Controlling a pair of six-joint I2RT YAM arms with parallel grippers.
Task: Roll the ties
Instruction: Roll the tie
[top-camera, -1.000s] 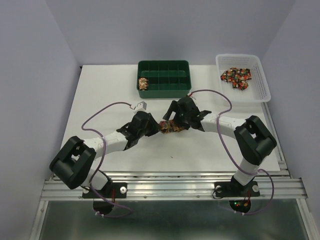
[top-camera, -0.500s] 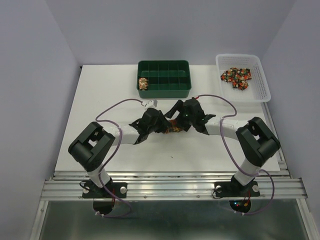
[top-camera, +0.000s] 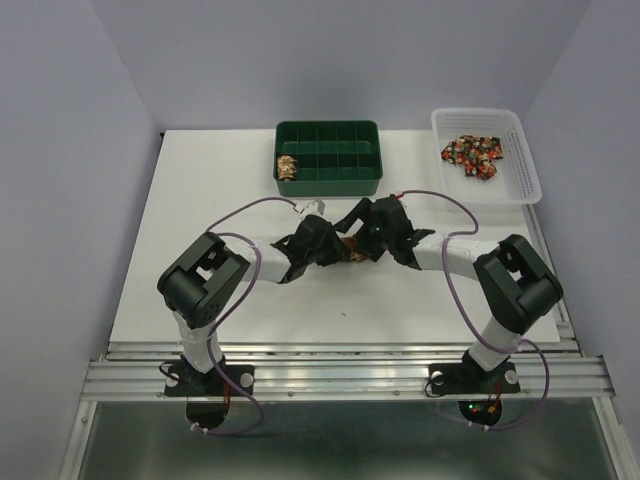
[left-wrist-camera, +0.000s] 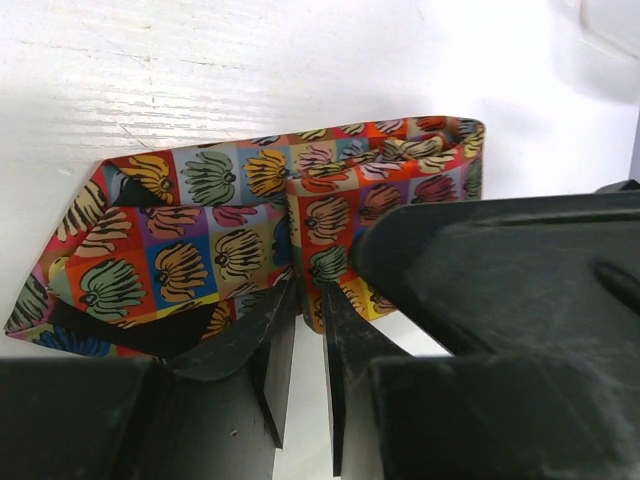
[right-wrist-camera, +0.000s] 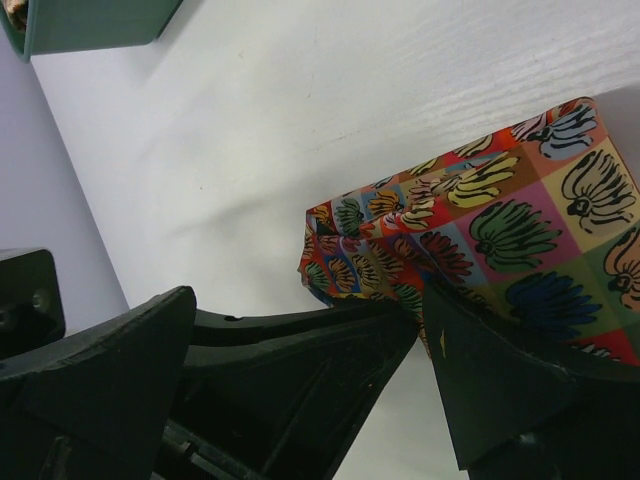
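- Starting at the near edge, both arm bases sit on a metal rail (top-camera: 340, 372); the two arms reach inward and meet at the middle of the white table (top-camera: 210, 200).
- Left gripper (left-wrist-camera: 305, 295): jaws narrow, nearly together. A raised fold of the folded tie (left-wrist-camera: 200, 230) runs down into the slot between the two fingers (left-wrist-camera: 272, 335), so this gripper holds the fabric.
- The folded tie lies flat on the table between the two grippers. It is doubled over into a short, wide band, with its print of coloured squares facing up. In the overhead view only a small patch of the folded tie (top-camera: 347, 252) shows between the black gripper bodies.
- Right gripper (right-wrist-camera: 310, 295): jaws spread wide and holding nothing. One finger (right-wrist-camera: 500, 390) covers the near edge of the folded tie (right-wrist-camera: 520, 230); the other stands apart over bare table.
- In the overhead view the left gripper (top-camera: 336, 250) and right gripper (top-camera: 355, 245) are just beside each other.
- Far centre: a green tray (top-camera: 330, 186) with divided compartments. One rolled tie (top-camera: 287, 166) occupies a compartment at its left end.
- Far right: a white basket (top-camera: 485, 113) holding loose ties (top-camera: 473, 153) in an unrolled heap, well apart from the grippers.
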